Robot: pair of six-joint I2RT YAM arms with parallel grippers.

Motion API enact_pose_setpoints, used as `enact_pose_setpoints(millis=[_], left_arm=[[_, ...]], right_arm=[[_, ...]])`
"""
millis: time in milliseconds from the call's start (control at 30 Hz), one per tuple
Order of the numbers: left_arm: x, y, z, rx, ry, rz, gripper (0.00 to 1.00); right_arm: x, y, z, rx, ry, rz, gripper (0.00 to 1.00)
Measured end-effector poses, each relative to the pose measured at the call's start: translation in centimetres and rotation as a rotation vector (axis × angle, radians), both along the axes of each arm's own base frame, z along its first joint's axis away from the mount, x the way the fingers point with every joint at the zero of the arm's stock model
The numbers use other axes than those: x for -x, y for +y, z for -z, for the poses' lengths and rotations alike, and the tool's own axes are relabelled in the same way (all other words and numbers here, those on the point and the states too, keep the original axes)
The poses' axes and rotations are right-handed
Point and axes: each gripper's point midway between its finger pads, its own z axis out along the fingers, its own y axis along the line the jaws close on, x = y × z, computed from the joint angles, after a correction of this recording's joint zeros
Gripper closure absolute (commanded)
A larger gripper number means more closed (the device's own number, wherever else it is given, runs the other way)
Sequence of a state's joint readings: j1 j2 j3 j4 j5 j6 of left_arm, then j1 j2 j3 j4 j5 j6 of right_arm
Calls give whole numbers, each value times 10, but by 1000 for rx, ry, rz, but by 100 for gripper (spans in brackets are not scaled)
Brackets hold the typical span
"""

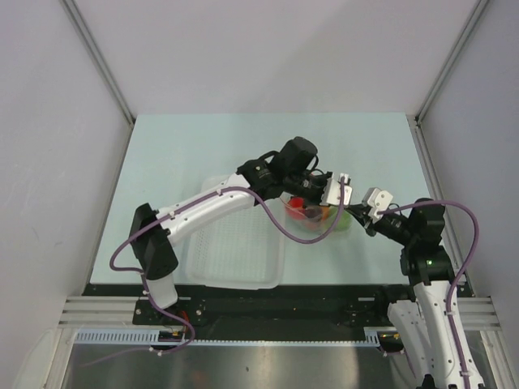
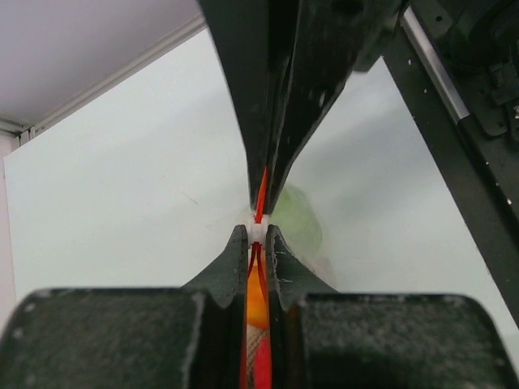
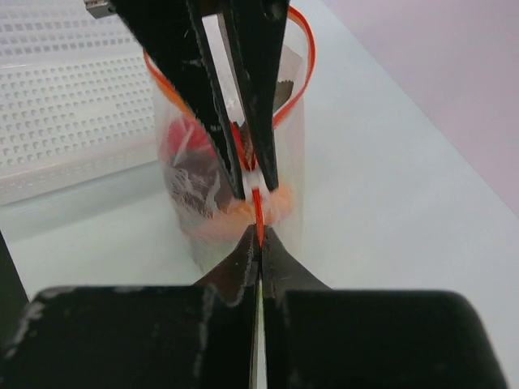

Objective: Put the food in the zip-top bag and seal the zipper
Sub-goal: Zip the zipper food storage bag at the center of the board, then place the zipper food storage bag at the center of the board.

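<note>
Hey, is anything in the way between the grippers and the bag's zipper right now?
Nothing visible stands between them. The fingers of the left gripper are shut on the zipper at its white tab, and the right gripper pinches the strip right beside it.

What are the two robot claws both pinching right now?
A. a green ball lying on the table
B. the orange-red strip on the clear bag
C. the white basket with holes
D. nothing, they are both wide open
B: in the wrist views the left gripper and the right gripper are each closed on the zipper, the thin orange-red strip along the mouth of the zip-top bag.
</note>
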State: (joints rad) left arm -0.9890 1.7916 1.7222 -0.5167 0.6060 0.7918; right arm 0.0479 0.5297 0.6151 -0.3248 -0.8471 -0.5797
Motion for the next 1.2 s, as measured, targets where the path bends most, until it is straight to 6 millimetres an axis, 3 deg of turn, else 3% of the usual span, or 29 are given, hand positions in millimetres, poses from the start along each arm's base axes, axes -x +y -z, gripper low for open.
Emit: enact_pose_setpoints(millis=[367, 533, 733, 1000, 1033, 1100, 1133, 1200], left_arm=[[-48, 49, 27, -74, -15, -108, 98], [-77, 82, 26, -101, -35, -187, 98], [-117, 123, 31, -136, -34, -300, 99], [-123, 132, 33, -146, -26, -321, 100], [-123, 132, 33, -145, -25, -322, 100], [-123, 132, 33, -144, -20, -323, 100], [-122, 132, 33, -145, -14, -329, 100], [-122, 133, 32, -143, 4, -339, 100]], right_arm=[[-10, -30, -1, -43, 28, 109, 100], [-14, -54, -3, -71, 33, 172, 100], [-23, -66, -6, -99, 70, 188, 100], [-34, -77, -4, -109, 124, 207, 100], [-33, -78, -3, -107, 127, 209, 76], [-32, -77, -2, -104, 139, 201, 49], [-31, -77, -4, -95, 141, 194, 30], [-30, -75, -10, -78, 141, 173, 15]])
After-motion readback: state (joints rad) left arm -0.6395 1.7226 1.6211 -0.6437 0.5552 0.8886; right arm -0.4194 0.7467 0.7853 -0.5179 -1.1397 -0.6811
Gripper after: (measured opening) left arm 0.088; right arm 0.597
